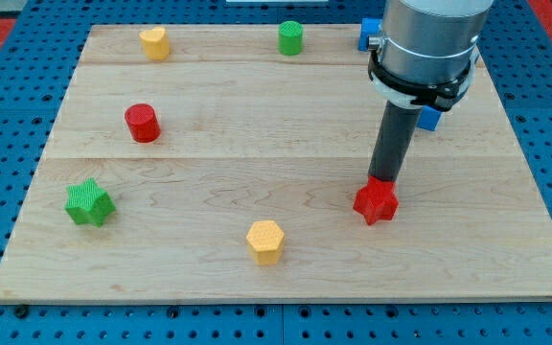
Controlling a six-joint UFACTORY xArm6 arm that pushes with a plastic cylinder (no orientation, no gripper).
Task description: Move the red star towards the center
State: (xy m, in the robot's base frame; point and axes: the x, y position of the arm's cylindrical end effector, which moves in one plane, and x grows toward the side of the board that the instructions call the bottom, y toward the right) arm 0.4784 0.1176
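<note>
The red star [376, 202] lies on the wooden board [257, 144], right of the middle and a little below it. My tip [383, 178] stands right at the star's upper edge, touching it or nearly so. The rod rises from there up to the grey arm body at the view's top right.
A yellow hexagon [265, 241] is at the bottom middle and a green star [88, 202] at the left. A red cylinder [142, 123] sits upper left. A yellow block [154, 42], a green cylinder [290, 37] and a blue block [367, 32] line the top. Another blue block [430, 119] is partly hidden behind the arm.
</note>
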